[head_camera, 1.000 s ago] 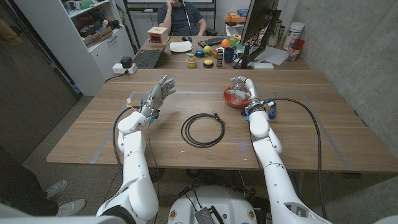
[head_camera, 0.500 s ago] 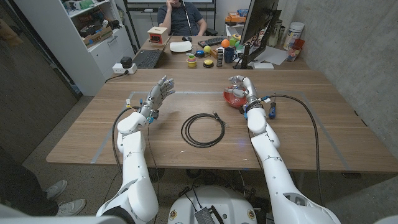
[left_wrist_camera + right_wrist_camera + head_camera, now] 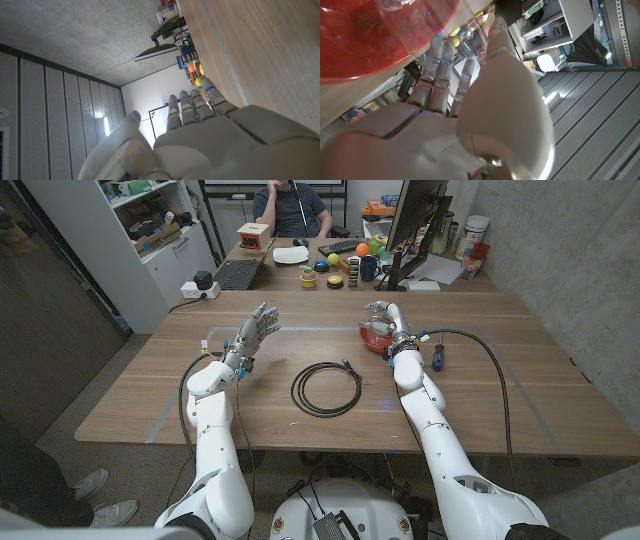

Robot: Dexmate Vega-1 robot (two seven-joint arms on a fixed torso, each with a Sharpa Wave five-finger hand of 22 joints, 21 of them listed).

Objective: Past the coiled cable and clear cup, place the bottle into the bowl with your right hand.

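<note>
Wooden table [image 3: 480,390]: right hand [image 3: 385,318], fingers partly curled, empty, directly over red round bowl [image 3: 376,338]; bottle apparently inside, at hand's 6 o'clock.

Wooden counter [image 3: 520,395] on grey floor [image 3: 90,375]; concrete wall [image 3: 570,250] one side, white shelving unit [image 3: 150,230] opposite.

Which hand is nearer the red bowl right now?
Right. The right hand is at the red bowl, over its rim. The left hand is raised far across the table, beyond the coiled cable.
</note>
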